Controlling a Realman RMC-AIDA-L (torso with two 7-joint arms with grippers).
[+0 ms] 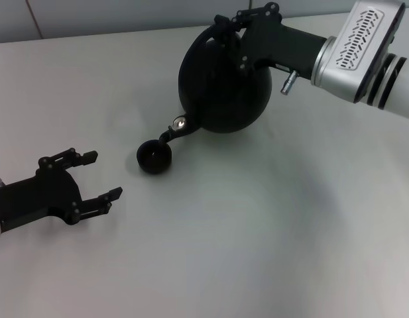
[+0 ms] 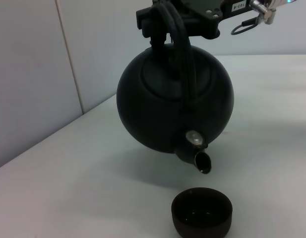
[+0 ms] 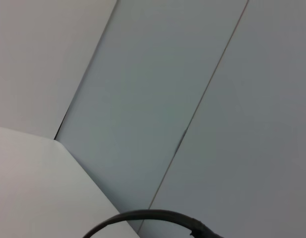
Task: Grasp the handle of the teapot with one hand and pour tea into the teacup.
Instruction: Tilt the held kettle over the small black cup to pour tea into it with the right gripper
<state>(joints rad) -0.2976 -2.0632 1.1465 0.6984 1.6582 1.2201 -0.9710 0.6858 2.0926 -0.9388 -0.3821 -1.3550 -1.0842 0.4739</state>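
The round matte black teapot (image 1: 221,86) hangs tilted above the table, its short spout (image 1: 172,134) pointing down toward the teacup (image 1: 154,158). My right gripper (image 1: 225,28) is shut on the arched handle (image 1: 204,41) at the pot's top. From the left wrist view the teapot (image 2: 175,96) fills the middle, its handle (image 2: 180,47) held from above, and the spout (image 2: 200,158) sits just over the small dark teacup (image 2: 202,212). My left gripper (image 1: 101,175) rests open near the table's left edge, apart from the cup.
A white tabletop (image 1: 257,238) spreads around the cup. A pale panelled wall (image 2: 38,74) stands behind the table. The right wrist view holds only wall, a table corner (image 3: 29,178) and a thin dark arc (image 3: 153,215).
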